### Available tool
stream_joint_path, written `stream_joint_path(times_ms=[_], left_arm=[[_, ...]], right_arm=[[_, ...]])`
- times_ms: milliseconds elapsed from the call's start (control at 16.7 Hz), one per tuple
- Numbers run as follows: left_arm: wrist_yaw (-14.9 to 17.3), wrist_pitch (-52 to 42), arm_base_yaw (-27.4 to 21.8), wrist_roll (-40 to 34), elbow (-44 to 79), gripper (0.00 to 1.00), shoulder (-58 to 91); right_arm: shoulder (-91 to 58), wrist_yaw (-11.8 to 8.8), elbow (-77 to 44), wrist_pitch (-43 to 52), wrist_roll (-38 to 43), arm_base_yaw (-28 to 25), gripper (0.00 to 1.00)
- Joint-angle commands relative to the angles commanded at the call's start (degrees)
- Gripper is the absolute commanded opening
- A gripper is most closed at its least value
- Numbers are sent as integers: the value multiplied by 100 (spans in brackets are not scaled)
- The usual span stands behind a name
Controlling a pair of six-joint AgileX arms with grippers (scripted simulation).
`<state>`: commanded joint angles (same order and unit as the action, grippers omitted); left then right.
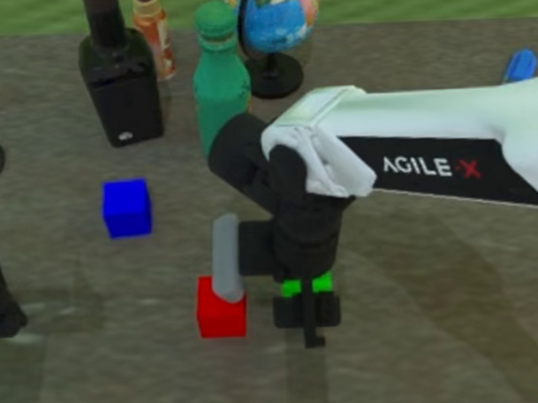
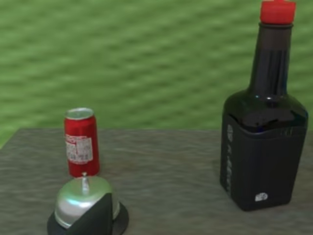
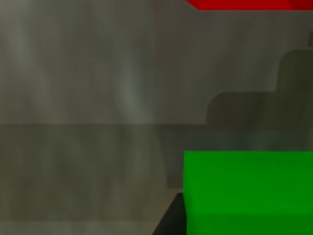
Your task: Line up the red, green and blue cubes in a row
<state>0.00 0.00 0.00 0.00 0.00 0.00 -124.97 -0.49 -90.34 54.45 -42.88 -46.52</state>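
Right pincer (image 1: 306,308), at the end of the white AgileX arm that reaches in from the 3 o'clock edge of the top view, sits low over the worktop (image 1: 433,337) near 6 o'clock and is clamped on the bright green matte cube (image 1: 307,285), of which only a thin strip shows between the black fingers. In the right wrist view the green cube (image 3: 247,191) fills the near corner, with a sliver of red beyond it.

Small bright red matte cube (image 1: 221,309) rests on the worktop just at the 9 o'clock side of the pincer, close to it but apart; a grey cylindrical part of the wrist overlaps its top edge. Deep blue matte cube (image 1: 127,207) lies well apart toward 10 o'clock from the pincer, alone on the bare surface.

Along the 12 o'clock edge stand a squat dark glass bottle (image 1: 120,78), a tall teal-green bottle (image 1: 219,75) partly behind the arm's elbow, a slim orange-labelled bottle (image 1: 155,33) and a small globe on a black stand (image 1: 274,29).

Left arm is parked at the 9 o'clock edge; its wrist view shows a red drinks can (image 2: 81,142), a silver desk bell (image 2: 87,205) and the dark bottle. Whether its pincer is wide or narrow I cannot tell.
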Motion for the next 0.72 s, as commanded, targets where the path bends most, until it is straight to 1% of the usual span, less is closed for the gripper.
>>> stream_joint_path(times_ms=[180,720], left_arm=[[0,0,0,0,0,100,0],[0,0,0,0,0,100,0]], right_arm=[[0,0,0,0,0,0,0],[0,0,0,0,0,0,68]])
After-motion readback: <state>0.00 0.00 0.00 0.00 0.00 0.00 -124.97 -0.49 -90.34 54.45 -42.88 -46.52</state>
